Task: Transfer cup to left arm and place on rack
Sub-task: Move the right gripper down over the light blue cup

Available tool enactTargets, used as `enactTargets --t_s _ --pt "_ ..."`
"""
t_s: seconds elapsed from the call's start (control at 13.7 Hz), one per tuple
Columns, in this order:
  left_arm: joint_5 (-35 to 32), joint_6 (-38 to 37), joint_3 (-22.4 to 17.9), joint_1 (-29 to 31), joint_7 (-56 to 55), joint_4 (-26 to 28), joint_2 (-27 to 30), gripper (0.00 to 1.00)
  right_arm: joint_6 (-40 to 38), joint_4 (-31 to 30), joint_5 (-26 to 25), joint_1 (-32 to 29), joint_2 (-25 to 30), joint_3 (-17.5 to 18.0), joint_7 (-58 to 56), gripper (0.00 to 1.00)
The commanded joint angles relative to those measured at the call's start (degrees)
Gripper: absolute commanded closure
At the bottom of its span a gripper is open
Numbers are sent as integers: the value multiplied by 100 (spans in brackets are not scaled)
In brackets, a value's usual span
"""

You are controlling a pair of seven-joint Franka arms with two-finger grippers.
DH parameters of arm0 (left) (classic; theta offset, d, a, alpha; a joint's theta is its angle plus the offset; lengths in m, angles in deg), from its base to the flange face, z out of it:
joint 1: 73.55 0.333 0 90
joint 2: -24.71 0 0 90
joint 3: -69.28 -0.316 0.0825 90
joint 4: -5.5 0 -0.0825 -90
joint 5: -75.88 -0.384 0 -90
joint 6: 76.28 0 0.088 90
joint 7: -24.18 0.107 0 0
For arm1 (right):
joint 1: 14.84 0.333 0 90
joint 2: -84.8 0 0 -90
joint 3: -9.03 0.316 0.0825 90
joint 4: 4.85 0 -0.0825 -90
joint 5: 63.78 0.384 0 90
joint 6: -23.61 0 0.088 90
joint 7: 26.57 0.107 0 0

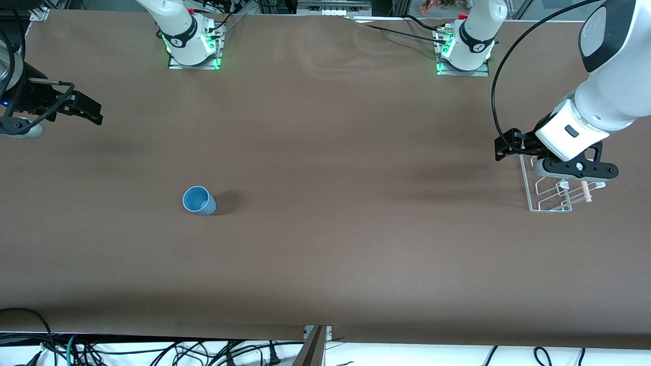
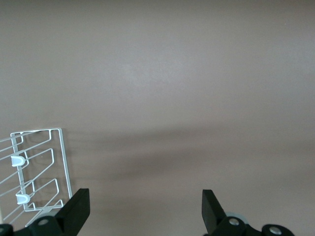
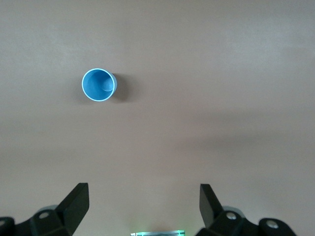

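Both hands are hanging wide open, holding nothing. The right hand [image 1: 89,113] is hovering over the counter [image 1: 325,244] at the right arm's end, well apart from the cup [image 1: 199,200], which is standing upright on the right arm's side. The left hand [image 1: 508,147] is hovering over the rack's [image 1: 546,201] edge.

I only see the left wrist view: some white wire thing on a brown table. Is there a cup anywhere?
Observer: Yes, a light-blue cup stands upright on the table toward the right arm's end.
Operator: Is anything holding it?
Observer: No. The right end effector hangs open over the table, apart from it.
Operator: What's the wire thing?
Observer: A rack, with a wooden dowel across it; the left end effector hangs open by it.
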State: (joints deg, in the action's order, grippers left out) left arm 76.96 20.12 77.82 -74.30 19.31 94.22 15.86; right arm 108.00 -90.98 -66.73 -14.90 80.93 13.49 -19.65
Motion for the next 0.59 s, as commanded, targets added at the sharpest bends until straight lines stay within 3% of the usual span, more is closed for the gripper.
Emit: enactTargets --t_s 0.0,0.29,0.51 --pt "-169 -15 33 14 -49 -48 -29 0 68 35 118 -12 -131 55 2 1" --pt "-152 -111 33 75 4 -13 -29 0 218 27 40 129 -534 46 -7 1" --pt "-99 -120 33 75 13 14 -56 0 866 9 83 138 -965 55 -16 1"
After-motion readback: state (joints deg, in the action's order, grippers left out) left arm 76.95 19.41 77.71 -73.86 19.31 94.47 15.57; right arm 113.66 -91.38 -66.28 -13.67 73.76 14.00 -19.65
